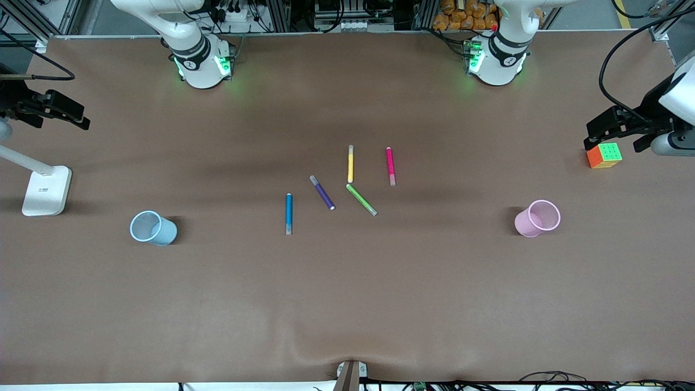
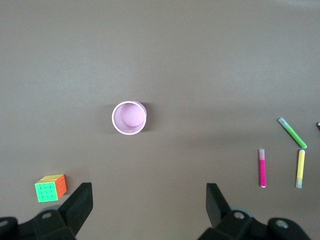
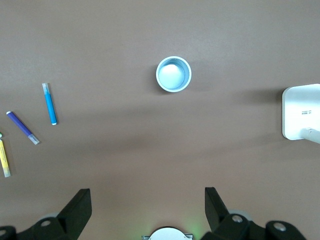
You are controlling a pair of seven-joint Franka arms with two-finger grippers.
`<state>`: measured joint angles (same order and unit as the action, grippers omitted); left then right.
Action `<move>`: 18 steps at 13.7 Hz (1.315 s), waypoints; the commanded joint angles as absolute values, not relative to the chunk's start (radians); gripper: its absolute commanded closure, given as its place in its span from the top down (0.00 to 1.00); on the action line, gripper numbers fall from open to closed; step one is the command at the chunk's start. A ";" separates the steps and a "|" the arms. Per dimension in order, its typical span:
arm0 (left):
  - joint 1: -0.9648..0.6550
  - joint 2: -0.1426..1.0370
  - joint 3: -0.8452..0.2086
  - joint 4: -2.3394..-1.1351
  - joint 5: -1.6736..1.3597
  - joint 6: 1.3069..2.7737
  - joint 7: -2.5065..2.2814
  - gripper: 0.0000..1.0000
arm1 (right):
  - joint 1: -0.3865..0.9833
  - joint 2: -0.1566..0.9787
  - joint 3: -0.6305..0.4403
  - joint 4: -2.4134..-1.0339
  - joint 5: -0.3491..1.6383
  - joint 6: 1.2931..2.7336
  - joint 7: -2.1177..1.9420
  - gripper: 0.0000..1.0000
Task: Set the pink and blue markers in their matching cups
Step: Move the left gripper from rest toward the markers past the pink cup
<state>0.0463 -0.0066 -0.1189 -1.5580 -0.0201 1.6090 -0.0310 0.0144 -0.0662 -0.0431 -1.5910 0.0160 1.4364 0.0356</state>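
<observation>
At table ends: both hands [image 2: 145, 205] [image 3: 145, 207] raised, open; markers [image 1: 289, 213] [image 1: 390, 166] mid-table.

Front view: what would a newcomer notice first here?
Five markers lie fanned mid-table, the pink marker and blue marker among them. The blue cup stands toward the right arm's end, the pink cup toward the left arm's. The left gripper and right gripper wait open, high over the table's ends.

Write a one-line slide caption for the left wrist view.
Left tool, open, hangs above the upright pink cup; pink marker lies flat nearby.
</observation>
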 commanded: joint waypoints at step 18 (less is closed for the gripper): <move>0.011 0.170 -0.138 -1.557 -0.028 1.548 -0.131 1.00 | 0.008 -0.060 -0.037 -1.577 0.018 1.422 0.040 1.00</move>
<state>0.0339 0.1423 -0.1348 -1.5783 -0.0202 1.5544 -0.0730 0.0144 -0.0660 -0.0431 -1.5911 0.0160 1.4343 0.0355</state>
